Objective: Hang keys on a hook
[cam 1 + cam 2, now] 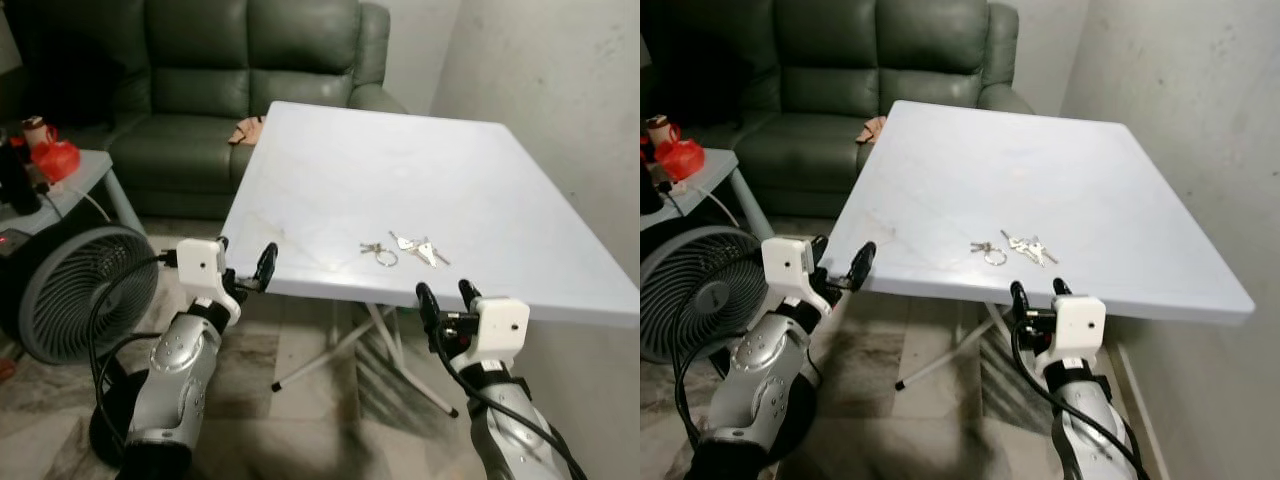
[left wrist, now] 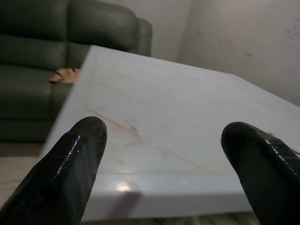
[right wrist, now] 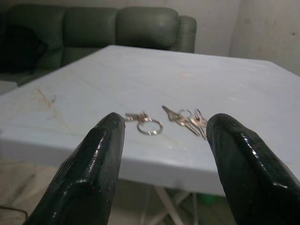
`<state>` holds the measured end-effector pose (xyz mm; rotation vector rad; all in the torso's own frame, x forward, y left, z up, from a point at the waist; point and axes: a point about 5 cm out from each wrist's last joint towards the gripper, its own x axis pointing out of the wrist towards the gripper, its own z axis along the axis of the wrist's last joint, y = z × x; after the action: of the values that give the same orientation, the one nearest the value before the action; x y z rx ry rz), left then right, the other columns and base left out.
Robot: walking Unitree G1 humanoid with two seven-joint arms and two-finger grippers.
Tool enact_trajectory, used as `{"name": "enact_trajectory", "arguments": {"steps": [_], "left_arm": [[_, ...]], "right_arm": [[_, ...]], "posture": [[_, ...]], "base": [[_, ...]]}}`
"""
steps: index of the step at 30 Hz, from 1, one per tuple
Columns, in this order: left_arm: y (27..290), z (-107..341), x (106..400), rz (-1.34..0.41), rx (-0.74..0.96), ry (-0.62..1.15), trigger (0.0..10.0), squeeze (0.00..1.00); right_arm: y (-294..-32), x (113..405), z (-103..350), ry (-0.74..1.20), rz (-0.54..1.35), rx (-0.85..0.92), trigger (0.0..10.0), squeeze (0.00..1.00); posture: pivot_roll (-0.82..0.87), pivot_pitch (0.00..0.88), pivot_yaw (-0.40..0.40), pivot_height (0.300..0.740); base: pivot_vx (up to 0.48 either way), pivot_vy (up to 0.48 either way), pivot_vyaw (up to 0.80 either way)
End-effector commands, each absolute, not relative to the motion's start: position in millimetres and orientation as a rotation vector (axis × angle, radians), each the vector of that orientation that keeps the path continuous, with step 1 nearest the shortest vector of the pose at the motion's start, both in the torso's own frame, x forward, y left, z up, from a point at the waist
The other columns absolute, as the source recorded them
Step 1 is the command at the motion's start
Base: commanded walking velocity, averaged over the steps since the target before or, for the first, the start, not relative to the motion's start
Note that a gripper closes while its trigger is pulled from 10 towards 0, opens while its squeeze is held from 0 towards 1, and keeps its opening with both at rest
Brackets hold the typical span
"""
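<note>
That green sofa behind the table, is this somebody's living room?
Probably a home living room: a dark green leather sofa, a floor fan and a white folding table with keys on it.

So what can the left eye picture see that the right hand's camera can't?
The left eye view alone takes in the fan, the red jug, the left gripper open at the table's near corner, and both silver arms. The right wrist view alone shows the right gripper's fingers close up, open. Both show the keys, the white table and the green sofa.
</note>
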<state>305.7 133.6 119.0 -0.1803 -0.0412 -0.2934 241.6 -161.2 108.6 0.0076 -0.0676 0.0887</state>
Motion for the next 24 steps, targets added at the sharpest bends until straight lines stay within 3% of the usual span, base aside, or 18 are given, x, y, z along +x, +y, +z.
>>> {"name": "enact_trajectory", "arguments": {"steps": [1,7,24], "left_arm": [[128.3,122.3,304.5,-0.319,-0.176,-0.047,10.0,0.00],[129.9,120.1,304.1,-0.326,-0.176,-0.031,10.0,0.00],[128.8,121.8,303.9,-0.330,-0.176,-0.030,10.0,0.00]], "right_arm": [[-167.6,241.6,112.0,-0.078,0.068,0.001,10.0,0.00],[-166.5,241.5,111.8,-0.077,0.071,0.002,10.0,0.00],[-164.9,240.6,110.6,-0.071,0.073,0.008,10.0,0.00]], "posture": [[-0.01,0.000,-0.027,0.740],[-0.01,0.000,-0.026,0.740],[-0.01,0.000,-0.022,0.740]], "base": [[0.000,0.000,0.00],[0.000,0.000,0.00],[0.308,0.000,0.00]]}}
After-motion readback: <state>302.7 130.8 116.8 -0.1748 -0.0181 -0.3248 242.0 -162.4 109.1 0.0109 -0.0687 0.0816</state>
